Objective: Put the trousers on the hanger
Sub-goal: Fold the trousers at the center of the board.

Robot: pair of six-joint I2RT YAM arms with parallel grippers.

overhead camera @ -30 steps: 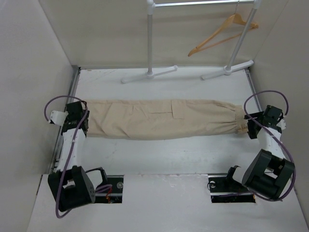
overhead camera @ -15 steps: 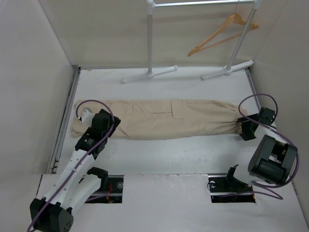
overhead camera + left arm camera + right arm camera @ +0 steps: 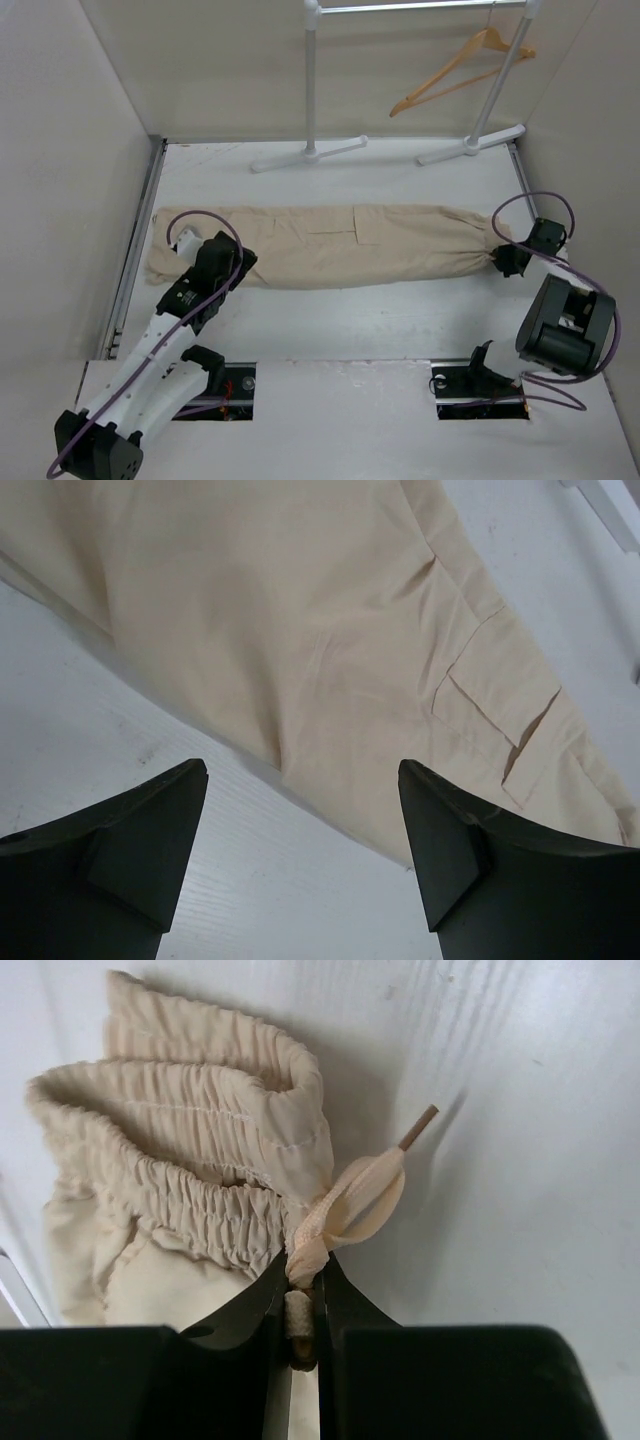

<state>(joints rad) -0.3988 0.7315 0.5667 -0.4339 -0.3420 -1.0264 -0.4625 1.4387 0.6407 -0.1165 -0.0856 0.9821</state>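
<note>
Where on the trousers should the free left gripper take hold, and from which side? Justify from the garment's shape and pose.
Probably the leg cuffs at the left end of the trousers, coming down from above with the left gripper astride the near edge. The cloth lies flat and stretched, and the right gripper pinches the waist drawstring, so holding the opposite end keeps it taut.

White rack poles (image 3: 311, 80) stand between the trousers (image 3: 330, 245) and hanger (image 3: 440, 73)
</note>
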